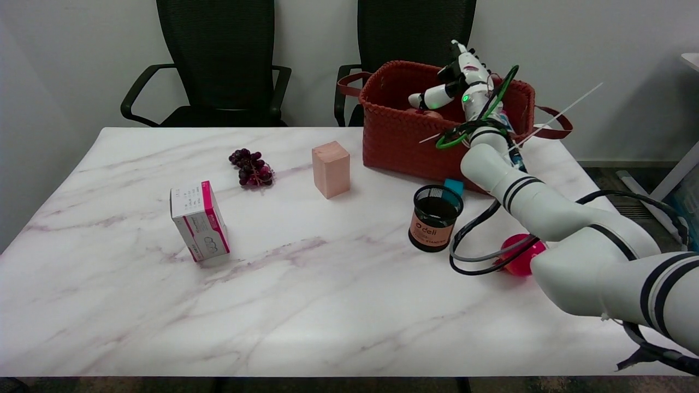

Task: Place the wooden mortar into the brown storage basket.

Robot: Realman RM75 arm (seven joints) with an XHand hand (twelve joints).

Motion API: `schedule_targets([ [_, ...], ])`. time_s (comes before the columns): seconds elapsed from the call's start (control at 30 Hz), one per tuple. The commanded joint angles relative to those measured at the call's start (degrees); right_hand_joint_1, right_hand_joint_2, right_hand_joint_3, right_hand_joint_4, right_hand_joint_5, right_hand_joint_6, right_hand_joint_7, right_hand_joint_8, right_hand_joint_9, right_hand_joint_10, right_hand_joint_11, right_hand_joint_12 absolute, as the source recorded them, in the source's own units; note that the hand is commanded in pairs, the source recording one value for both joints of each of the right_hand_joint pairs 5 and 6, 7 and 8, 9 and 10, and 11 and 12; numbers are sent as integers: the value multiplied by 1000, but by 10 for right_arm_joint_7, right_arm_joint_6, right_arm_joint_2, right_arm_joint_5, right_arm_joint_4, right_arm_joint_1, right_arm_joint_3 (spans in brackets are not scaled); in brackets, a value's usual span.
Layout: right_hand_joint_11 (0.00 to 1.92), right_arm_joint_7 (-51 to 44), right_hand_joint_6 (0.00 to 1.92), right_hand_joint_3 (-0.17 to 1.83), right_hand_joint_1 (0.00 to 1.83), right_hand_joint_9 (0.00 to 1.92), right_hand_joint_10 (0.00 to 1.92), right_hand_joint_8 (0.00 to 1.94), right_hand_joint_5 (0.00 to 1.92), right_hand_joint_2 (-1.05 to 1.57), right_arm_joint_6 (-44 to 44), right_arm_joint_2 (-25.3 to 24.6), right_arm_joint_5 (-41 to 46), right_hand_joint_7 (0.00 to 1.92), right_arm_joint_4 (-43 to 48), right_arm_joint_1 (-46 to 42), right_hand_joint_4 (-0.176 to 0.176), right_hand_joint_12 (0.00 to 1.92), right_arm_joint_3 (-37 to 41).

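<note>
open marble between the box [199, 221] and pen cup [435, 217]; basket [398, 136] walls block the far right.

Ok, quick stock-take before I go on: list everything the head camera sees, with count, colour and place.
basket: one, reddish-brown woven, table's far right
mortar: only a brownish rounded bit shows inside the basket, under the hand
mesh cup: one, black, in front of the basket
pink block: one, upright, left of the basket
grapes: one dark purple bunch, far left-centre
box: one, white and pink, left side
ball: one, pink, partly behind the arm
chairs: two, black, behind the table
right hand: over the basket's opening
</note>
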Motion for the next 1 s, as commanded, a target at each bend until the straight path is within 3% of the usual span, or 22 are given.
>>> schedule_targets([
  [0.03,564,-81,115,711,1156,537,537,613,115,143,106,62,164,613,283,-142,0,564,13],
  [0.37,233,-128,89,647,1086,438,438,449,89,78,228,98,182,449,575,-337,0,233,34],
  [0.5,168,-164,88,604,1080,407,407,411,88,100,264,97,121,411,647,-417,0,168,26],
  [0.67,155,-165,91,500,1087,393,393,398,91,206,326,91,49,398,702,-484,0,155,-11],
  [0.87,184,-165,90,539,1110,372,372,385,90,285,380,83,-32,385,729,-531,0,184,-78],
  [1.0,200,-165,88,557,1115,370,370,402,88,330,431,82,-40,402,724,-532,0,200,-146],
])
